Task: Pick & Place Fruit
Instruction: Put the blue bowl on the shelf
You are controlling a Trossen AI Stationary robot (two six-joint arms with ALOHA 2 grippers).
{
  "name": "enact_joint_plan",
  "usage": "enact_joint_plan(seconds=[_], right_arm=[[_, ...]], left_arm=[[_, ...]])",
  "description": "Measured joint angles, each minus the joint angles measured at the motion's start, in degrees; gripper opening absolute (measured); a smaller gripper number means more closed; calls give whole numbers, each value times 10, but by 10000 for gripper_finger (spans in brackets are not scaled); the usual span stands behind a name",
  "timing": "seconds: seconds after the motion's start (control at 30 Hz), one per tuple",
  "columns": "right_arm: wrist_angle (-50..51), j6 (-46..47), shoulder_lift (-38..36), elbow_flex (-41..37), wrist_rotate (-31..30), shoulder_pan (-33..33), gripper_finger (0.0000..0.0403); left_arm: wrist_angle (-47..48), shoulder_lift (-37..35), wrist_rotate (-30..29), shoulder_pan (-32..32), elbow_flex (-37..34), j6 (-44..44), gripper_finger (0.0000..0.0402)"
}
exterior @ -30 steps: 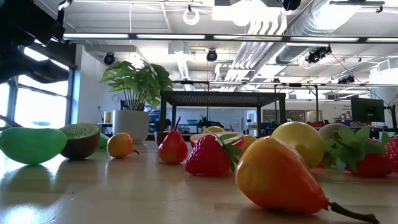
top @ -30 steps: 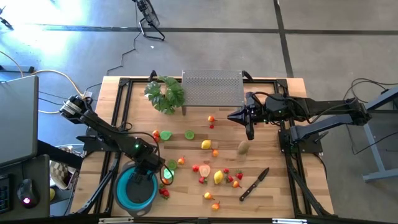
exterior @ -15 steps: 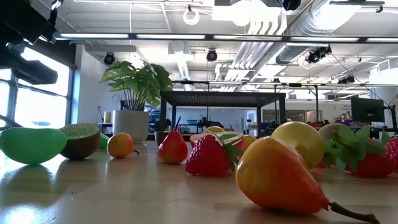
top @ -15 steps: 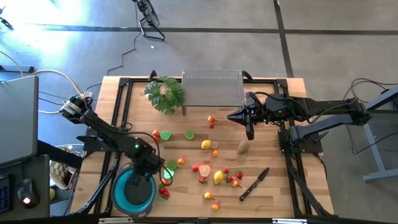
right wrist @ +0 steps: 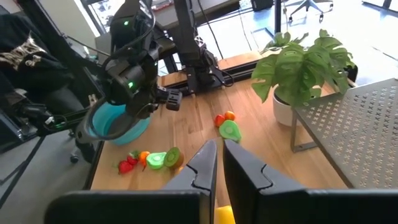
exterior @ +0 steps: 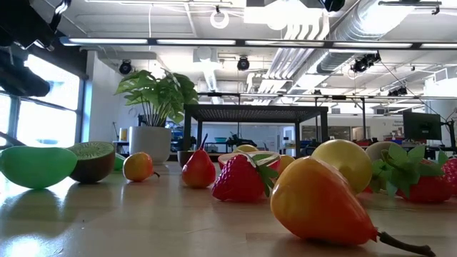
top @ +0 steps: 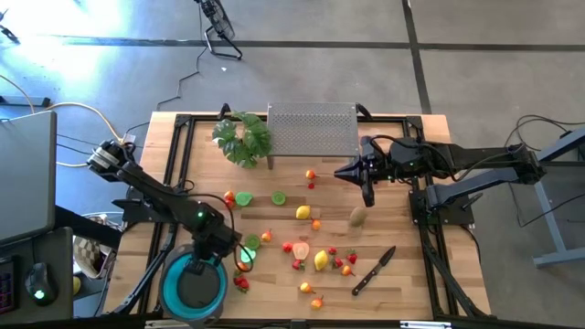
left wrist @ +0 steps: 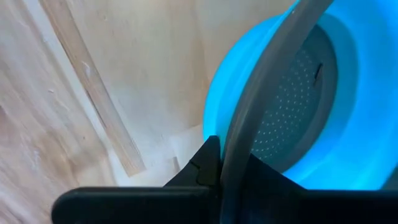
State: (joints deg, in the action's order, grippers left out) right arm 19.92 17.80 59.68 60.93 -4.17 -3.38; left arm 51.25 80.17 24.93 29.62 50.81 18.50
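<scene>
Many small toy fruits lie across the middle of the wooden table: lime pieces (top: pixel 243 197), a lemon (top: pixel 303 212), a kiwi (top: pixel 356 217), strawberries (top: pixel 297 264). In the low view a strawberry (exterior: pixel 239 178) and an orange pear-shaped fruit (exterior: pixel 321 203) lie close. The blue bowl (top: pixel 166 281), grey inside, sits at the near left corner. My left gripper (top: pixel 212 259) is shut on it. Raised over the far right of the table, my right gripper (top: pixel 347 172) is shut and holds nothing. My left gripper pinches the bowl's grey rim (left wrist: pixel 239 134) on the bowl's far right side. One finger is inside the bowl and one outside against the blue wall. The fingers slant down from above. Whether the bowl's bottom rests on the table does not show.
A potted leafy plant (top: pixel 243 137) and a perforated metal rack (top: pixel 313 132) stand at the far edge. A black-handled knife (top: pixel 373 270) lies near the right front among the fruit. Black frame rails run along both table sides.
My left gripper has turned at the wrist and moved a little with the bowl. The blue bowl has shifted a little toward the table's near left corner and now shows more of its grey inside from above. My right arm has kept still.
</scene>
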Motion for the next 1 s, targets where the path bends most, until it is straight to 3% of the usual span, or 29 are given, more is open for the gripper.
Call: enact_joint_plan(seconds=[0.2, 0.5, 1.0], right_arm=[[-2, 0, -18, 0, 16, 0, 20], [-5, 0, -63, 0, 15, 0, 20], [-30, 0, -87, 0, 14, 0, 20]], left_arm=[[7, -44, -1, -36, 7, 34, 2], [39, -107, -20, -151, 75, 42, 2], [112, -116, -20, -345, 283, 114, 1]])
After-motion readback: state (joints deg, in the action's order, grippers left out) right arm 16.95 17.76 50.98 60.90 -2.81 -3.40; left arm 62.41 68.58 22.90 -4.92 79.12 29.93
